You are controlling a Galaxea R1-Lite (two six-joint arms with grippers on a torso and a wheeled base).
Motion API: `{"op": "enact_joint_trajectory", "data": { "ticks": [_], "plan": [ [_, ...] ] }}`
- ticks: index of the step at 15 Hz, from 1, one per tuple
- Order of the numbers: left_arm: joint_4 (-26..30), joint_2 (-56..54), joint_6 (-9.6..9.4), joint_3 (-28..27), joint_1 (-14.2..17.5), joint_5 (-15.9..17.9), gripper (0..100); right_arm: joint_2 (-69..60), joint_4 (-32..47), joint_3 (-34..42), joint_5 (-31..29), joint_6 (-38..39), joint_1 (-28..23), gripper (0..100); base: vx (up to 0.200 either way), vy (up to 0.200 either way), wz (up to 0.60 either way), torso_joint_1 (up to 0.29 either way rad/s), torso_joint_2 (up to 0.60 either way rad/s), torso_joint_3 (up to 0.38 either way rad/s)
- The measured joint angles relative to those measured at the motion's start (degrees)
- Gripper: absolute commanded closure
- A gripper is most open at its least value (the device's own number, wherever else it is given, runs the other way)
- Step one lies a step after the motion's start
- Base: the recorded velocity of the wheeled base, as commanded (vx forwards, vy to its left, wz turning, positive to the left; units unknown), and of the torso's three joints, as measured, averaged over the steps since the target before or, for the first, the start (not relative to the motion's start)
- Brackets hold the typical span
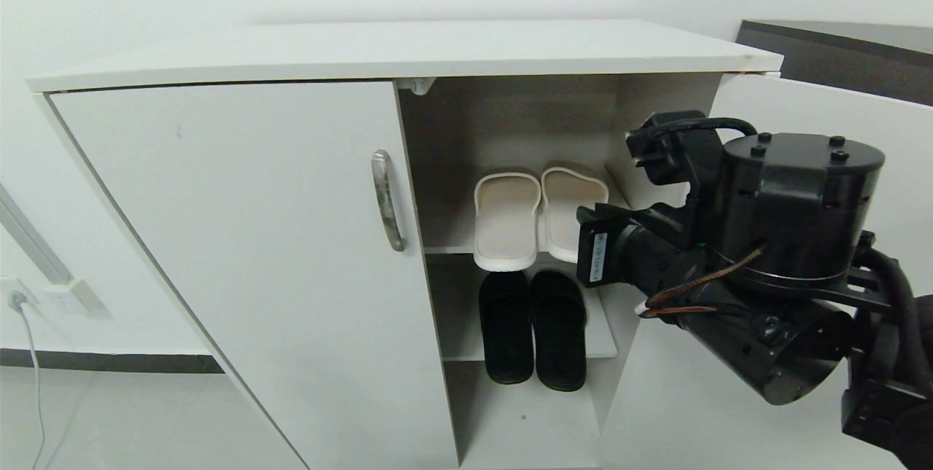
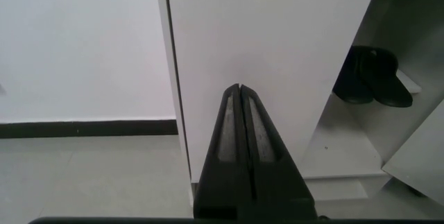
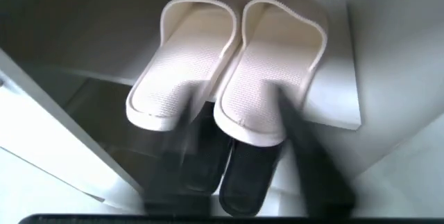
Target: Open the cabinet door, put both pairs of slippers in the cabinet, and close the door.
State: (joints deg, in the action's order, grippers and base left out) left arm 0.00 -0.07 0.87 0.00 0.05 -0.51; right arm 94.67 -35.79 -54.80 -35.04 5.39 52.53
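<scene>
- Inside the cabinet [image 1: 408, 47], the white slippers [image 1: 539, 215] are sitting side by side on the upper shelf, heels overhanging its front edge
- The black slippers [image 1: 532, 328] are lying on the cabinet's next shelf down
- The cabinet's right door [image 1: 802, 113] is standing open, while the left door [image 1: 240, 259] is sitting closed
- The right gripper [image 3: 232, 96] is hovering at the cabinet's opening, its blurred fingers spread and grasping nothing
- The left gripper [image 2: 240, 96] is facing the cabinet's left door, fingers pressed together, empty

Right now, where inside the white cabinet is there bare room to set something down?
In the white cabinet, the bottom floor below the black slippers is bare. Both shelves are crowded: cream slippers fill the upper one, black the middle.
</scene>
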Motion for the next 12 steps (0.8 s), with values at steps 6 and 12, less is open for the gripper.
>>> {"op": "enact_joint_trajectory", "data": {
  "ticks": [6, 12],
  "plan": [
    [0.0, 0.0, 0.0, 0.0, 0.0, 0.0, 100, 0.0, 0.2, 0.6, -0.2, -0.1, 1.2, 100, -0.167, 0.0, 0.0, 0.004, 0.0, 0.0],
    [0.0, 0.0, 0.04, 0.0, 0.0, 0.0, 100, 0.3, 0.1, 0.7, -0.3, -0.1, 1.2, 100, -0.2, 0.0, 0.0, 0.002, 0.0, 0.003]
  ]
}}
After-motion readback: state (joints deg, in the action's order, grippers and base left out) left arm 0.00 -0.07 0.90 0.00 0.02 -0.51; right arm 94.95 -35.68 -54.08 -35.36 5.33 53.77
